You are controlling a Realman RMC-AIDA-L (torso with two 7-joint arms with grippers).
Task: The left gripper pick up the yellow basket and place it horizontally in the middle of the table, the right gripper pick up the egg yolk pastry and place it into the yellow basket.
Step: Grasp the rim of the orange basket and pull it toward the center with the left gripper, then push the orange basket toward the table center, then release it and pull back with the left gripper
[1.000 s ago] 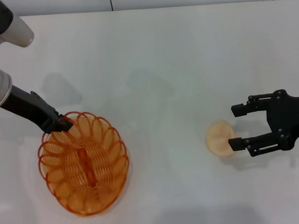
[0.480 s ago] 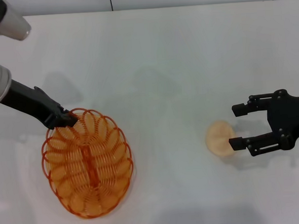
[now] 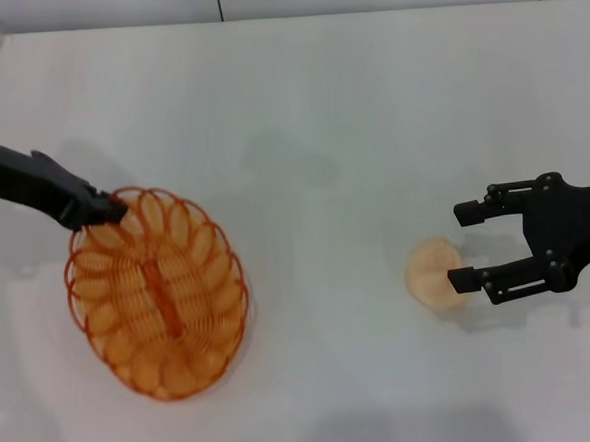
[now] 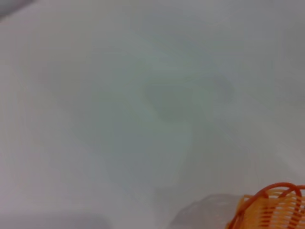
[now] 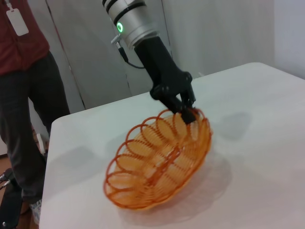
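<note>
The left gripper, clamped on the rim of the oval orange wire yellow basket, is mid-carry and must next swing it crosswise toward the small cream egg yolk pastry, flanked by the right gripper, fingers apart.

I'm seeing the yellow basket as glossy, translucent amber loops, plastic-looking, catching light along the scalloped rim. The egg yolk pastry is looking smooth and matt, pale cream. The tabletop is showing a smooth white finish with soft sheen. Both tools, left and right, are appearing matt black.
</note>
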